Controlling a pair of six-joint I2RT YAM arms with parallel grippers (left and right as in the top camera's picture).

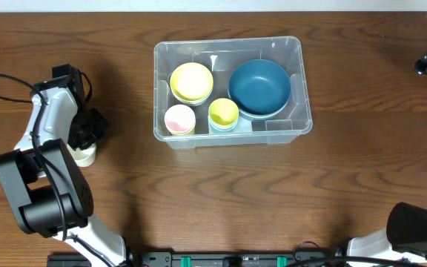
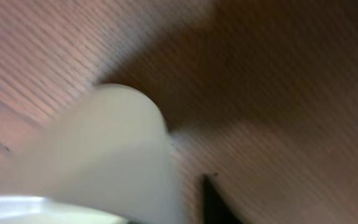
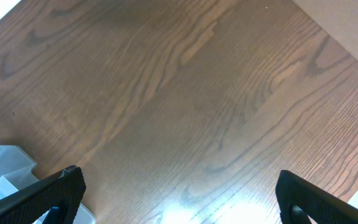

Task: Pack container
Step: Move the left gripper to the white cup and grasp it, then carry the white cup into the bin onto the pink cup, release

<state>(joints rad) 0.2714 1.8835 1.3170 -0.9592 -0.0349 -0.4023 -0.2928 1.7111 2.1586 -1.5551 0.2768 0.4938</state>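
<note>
- Blurred and very close, a rounded cream object (image 2: 110,162) filled the lower left of the left wrist view, with a dark finger (image 2: 219,202) showing beside it.
- From overhead the left gripper (image 1: 87,137) sat right over that cream object at the left of the table. I could not tell whether its jaws were closed on it.
- At the centre of the table, toward the far side, the container (image 1: 273,138) stood upright and lidless. It was a clear plastic rectangular bin with rounded corners, a thick rim and moulded ridges inside.
- Four pieces sat inside it:
  - a yellow bowl (image 1: 191,81) at the back left
  - a larger dark blue bowl (image 1: 259,87) at the back right
  - a small white cup (image 1: 179,119) with a pink inside at the front left
  - a small yellow-green cup (image 1: 223,113) just beside the white cup, resting on something pale blue
- Over bare wood to the right, well apart from the bin, the right gripper (image 3: 179,186) hung with its black fingers spread wide and nothing between them. One clear corner of the bin showed at the lower left of the right wrist view.
- Under everything lay the table (image 1: 362,170), dark brown wood with a long wavy grain and a soft sheen, and black cables looped at its left side.
</note>
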